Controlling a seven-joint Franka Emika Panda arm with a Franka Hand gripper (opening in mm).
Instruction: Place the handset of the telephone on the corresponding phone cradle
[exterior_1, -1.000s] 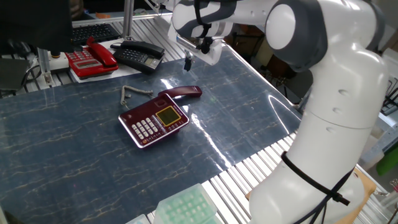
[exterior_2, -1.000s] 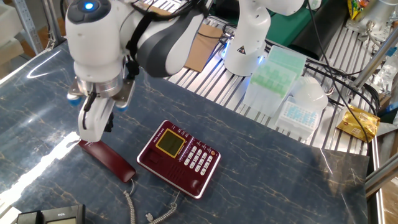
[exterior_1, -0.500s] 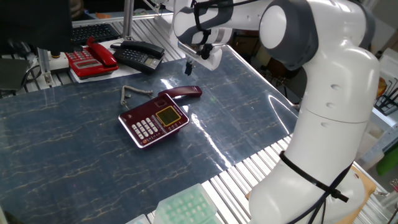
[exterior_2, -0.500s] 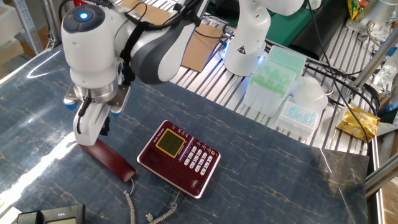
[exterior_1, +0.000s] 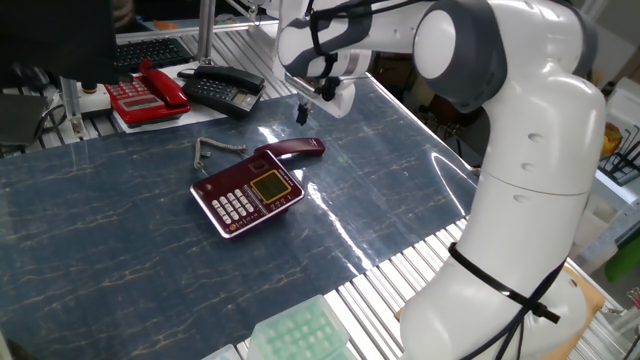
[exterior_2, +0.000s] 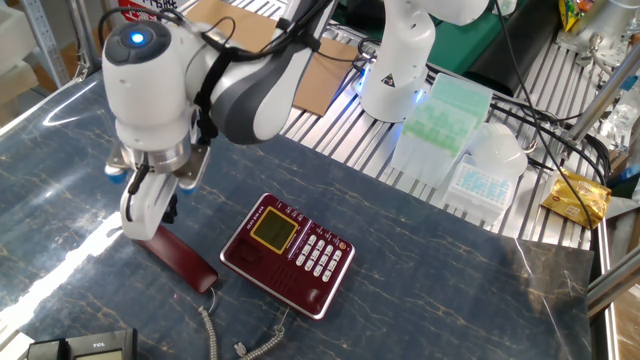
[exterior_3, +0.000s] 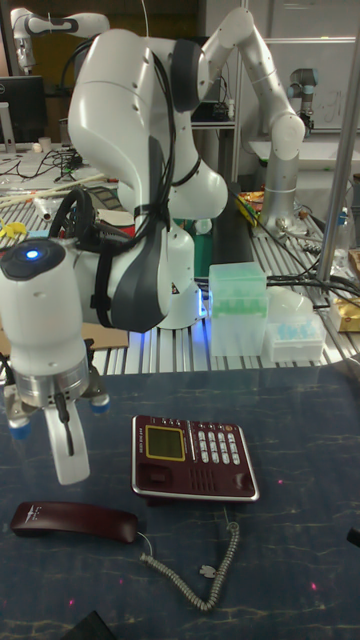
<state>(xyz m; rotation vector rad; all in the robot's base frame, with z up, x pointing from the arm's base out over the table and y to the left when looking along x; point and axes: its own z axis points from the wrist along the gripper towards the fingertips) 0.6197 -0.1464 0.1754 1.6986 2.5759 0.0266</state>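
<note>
At left, the tool (exterior_3: 66, 462) is seen hanging just above the counter (exterior_3: 300, 560), lowered a little and shifted slightly over the past second towards one end of the handset (exterior_3: 75, 521), with a small gap still showing between them in the tall fixed view. Whether the fingers are spread or closed cannot be told from any view, and nothing is seen to be held. The handset itself has not been moved: it lies flat on the counter, off its rest and near the telephone (exterior_3: 190, 457), to which it is joined by the grey coiled cord (exterior_3: 205, 575) trailing across the counter. At centre, the telephone is shown where it was, its yellow-framed screen dark, and the phone cradle (exterior_3: 190, 487) along its near edge remains unoccupied. The small shift is judged to be the last of an approach for a grasp near the handset's end, so the task is taken to be at an early stage, with the pick-up, the carry and the seating in the cradle all still to be done
</note>
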